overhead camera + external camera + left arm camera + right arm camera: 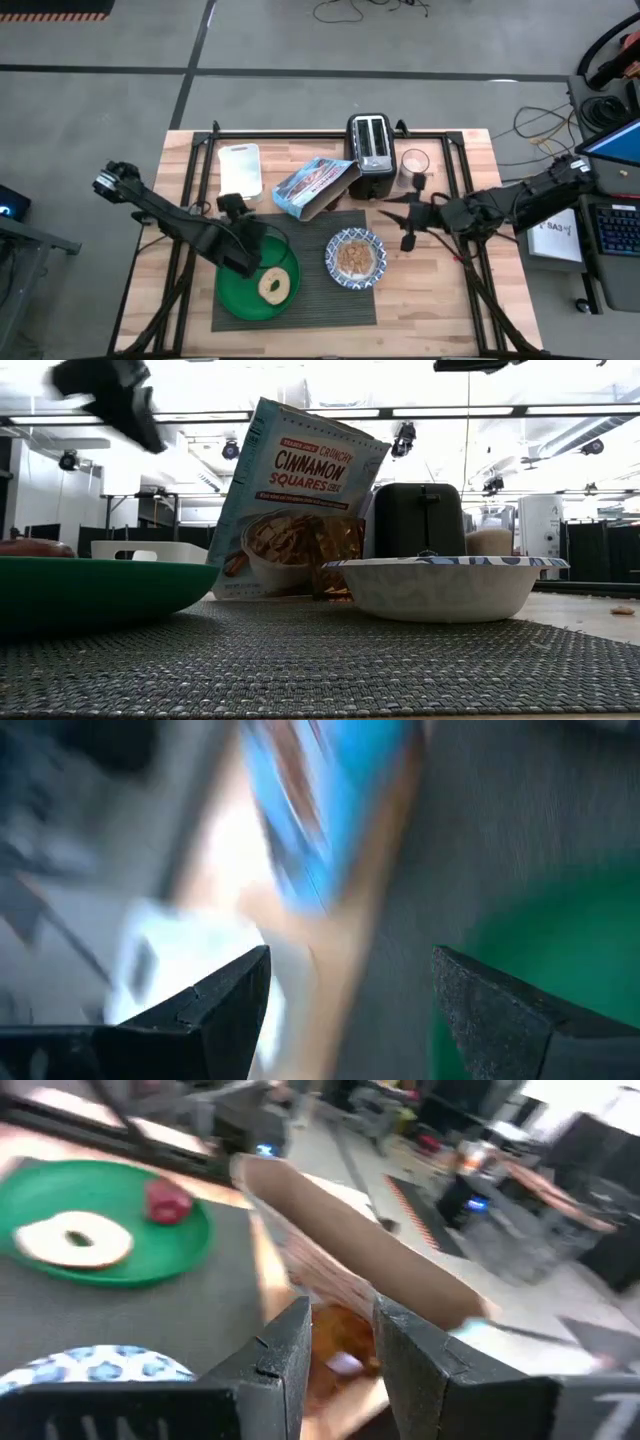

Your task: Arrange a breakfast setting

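Left pincer (243,232), fingers wide and empty, above the green plate (236,291); right pincer (408,222) narrow: approach the next item slowly and squarely.

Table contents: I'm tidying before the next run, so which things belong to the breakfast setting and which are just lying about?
Belong: placemat, green plate, bagel, red fruit, bowl with cereal, cereal box.

Lying about: toaster, white tray, glass.

Black toaster (370,155) stands just beside the right pincer (408,222), glass (415,164) next to it. Cereal box (313,186) lies between both pincers. White tray (240,168) sits near the left pincer (235,207).
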Motion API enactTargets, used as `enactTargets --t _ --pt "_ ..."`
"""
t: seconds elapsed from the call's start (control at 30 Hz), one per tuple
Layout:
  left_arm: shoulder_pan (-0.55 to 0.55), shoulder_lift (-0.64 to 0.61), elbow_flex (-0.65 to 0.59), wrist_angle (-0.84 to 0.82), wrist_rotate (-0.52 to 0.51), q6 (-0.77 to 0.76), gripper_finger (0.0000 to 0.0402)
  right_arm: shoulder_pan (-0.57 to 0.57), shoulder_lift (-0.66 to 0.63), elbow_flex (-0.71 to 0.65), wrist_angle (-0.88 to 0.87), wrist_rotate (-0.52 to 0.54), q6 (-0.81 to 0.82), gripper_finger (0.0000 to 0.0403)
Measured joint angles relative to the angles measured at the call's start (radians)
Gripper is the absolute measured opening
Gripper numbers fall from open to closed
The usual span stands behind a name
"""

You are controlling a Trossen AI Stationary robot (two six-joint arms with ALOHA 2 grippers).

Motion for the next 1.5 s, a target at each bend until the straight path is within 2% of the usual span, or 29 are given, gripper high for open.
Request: enactTargets --t 0.1,0.23,0.43,0.6,0.83,0.93,1.23,1.5 --pt "-0.003 -0.068 -0.032 0.193 -0.208 0.145 0.0259 -0.066 0.047 0.046 -0.016 -0.116 0.005 0.0097" --pt "-0.003 -0.161 -0.108 0.343 -0.339 0.31 0.0258 -0.165 0.12 0.113 -0.163 -0.199 0.058 0.0086" --pt "0.002 -0.298 -0.267 0.372 -0.575 0.231 0.0258 -0.264 0.243 0.189 -0.277 -0.241 0.07 0.0082" --pt "0.003 -0.355 -0.363 0.447 -0.683 0.193 0.0258 -0.293 0.333 0.242 -0.289 -0.263 0.014 0.0108" --pt "0.003 -0.36 -0.39 0.453 -0.744 0.186 0.0258 -0.318 0.482 0.343 -0.375 -0.251 -0.11 0.0157" --pt "0.003 -0.356 -0.401 0.458 -0.744 0.171 0.0258 -0.318 0.553 0.396 -0.422 -0.187 -0.192 0.0165" --pt "0.003 -0.348 -0.488 0.481 -0.749 0.096 0.0258 -0.339 0.713 0.548 -0.568 -0.137 -0.38 0.0155" --pt "0.003 -0.348 -0.502 0.494 -0.786 0.092 0.0259 -0.366 0.809 0.633 -0.691 -0.101 -0.43 0.0143"
